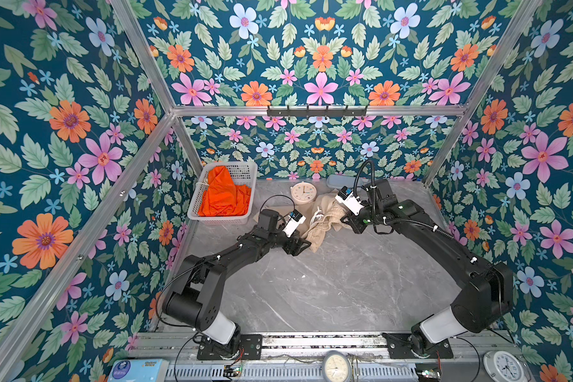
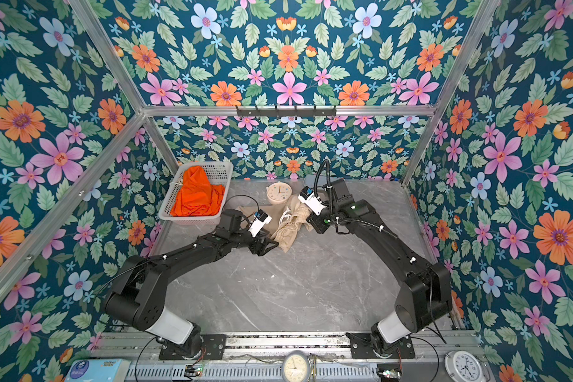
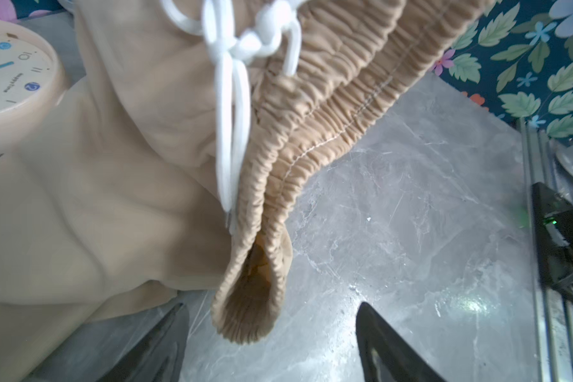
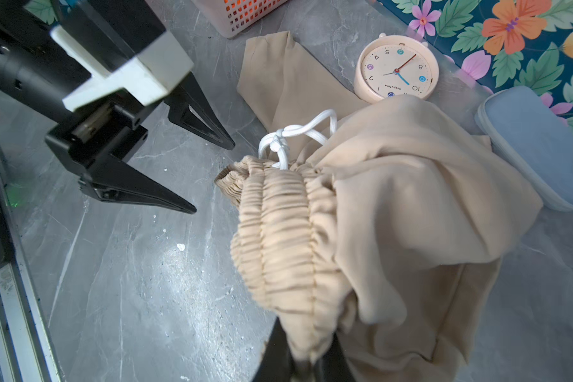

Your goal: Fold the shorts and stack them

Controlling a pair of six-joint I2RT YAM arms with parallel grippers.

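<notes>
- Left tool (image 1: 303,248), top views: jaws wide and empty, just left of the crumpled beige cloth shorts (image 1: 325,215) on the grey marbled table (image 1: 344,291).
- Left wrist: their gathered waistband (image 3: 311,139) runs lengthwise away from me, looped end between my spread fingers (image 3: 162,340).
- Right wrist: right tool (image 4: 306,355) clamped on that waistband.
- I count two pairs: bright orange cloth shorts (image 1: 224,195) sit in the white mesh basket (image 1: 222,219).

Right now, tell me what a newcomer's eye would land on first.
The loud floral walls come first, then the bright orange shorts heaped in the white basket at the table's back left. Mid-table, the right gripper is shut on the waistband of the beige shorts, with the left gripper open beside it.
</notes>
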